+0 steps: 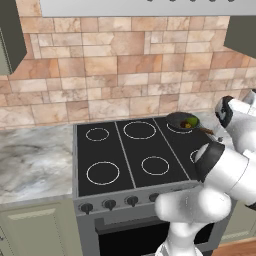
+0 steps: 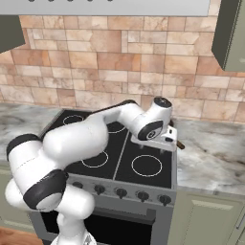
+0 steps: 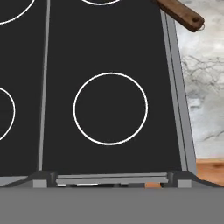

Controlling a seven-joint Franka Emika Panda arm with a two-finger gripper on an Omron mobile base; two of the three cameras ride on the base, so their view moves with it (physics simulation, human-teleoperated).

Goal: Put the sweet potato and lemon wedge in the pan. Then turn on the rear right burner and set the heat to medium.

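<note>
Sweet potato (image 1: 192, 121) and lemon wedge (image 1: 185, 124) both lie in the pan (image 1: 176, 120) at the stove's rear right; end effector released, knobs apparently untouched.

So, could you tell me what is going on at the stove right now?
The pan sits on the rear right of the black cooktop, with an orange-brown sweet potato and a yellow-green lemon wedge in it. The white arm reaches over the right side of the stove; its hand is open and holds nothing. The hand view looks down on the front right ring.
</note>
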